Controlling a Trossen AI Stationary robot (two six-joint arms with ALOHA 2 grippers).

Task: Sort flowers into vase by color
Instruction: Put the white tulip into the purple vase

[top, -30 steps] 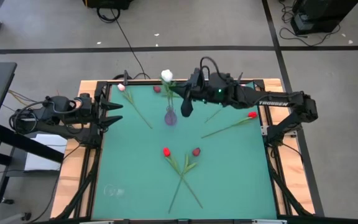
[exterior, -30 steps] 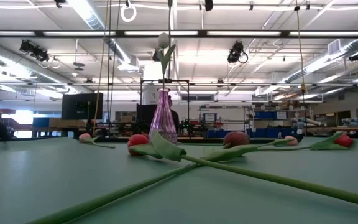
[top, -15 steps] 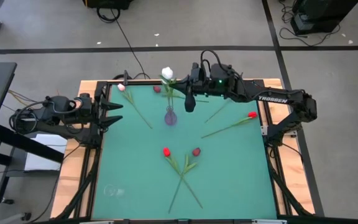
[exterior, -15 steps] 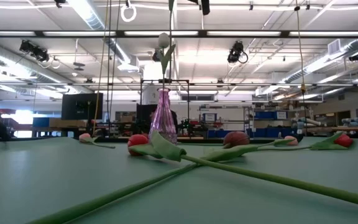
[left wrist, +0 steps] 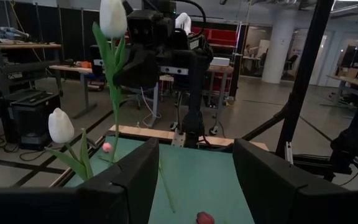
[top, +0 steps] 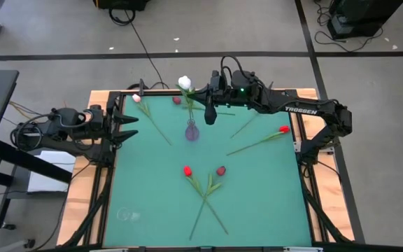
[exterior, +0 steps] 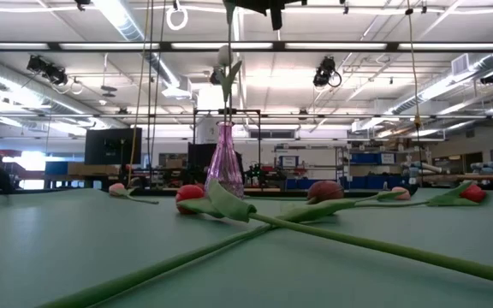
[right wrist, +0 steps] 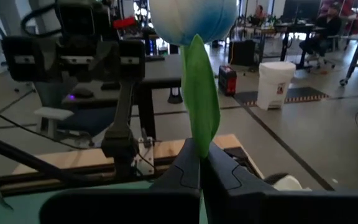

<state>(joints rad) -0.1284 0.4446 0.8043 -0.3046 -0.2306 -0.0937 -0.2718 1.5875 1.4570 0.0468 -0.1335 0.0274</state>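
My right gripper (right wrist: 201, 163) is high over the far middle of the table, shut on a white tulip (left wrist: 114, 15) whose head (top: 185, 82) stands above the fingers. Its stem runs down toward the purple vase (top: 192, 131); my left gripper's finger hides the lower end. A second white tulip (exterior: 223, 56) stands lower, with its stem in the vase (exterior: 225, 162). My left gripper (top: 137, 127) waits open at the table's left edge, pointing right, with nothing between its fingers. My right gripper pinches the white tulip's stem and leaf a little below the head (right wrist: 199, 146) between its two fingers. The fingers come level from the table's right and lie across the stem. The tulip stands upright, its head above the fingers and its long stem (left wrist: 113, 124) hanging below.
Loose tulips lie on the green mat: a pink one (top: 136, 98) at the far left and a dark red one (top: 177, 100) at the far edge. A red one (top: 283, 129) lies at the right. A red (top: 187, 170) and a dark red (top: 220, 170) lie with crossed stems near the middle.
My right gripper, still shut on the white tulip, has drifted toward the table's far edge and a little toward the left, and the tulip's head has shifted slightly with it. The tulip in the vase has not moved.
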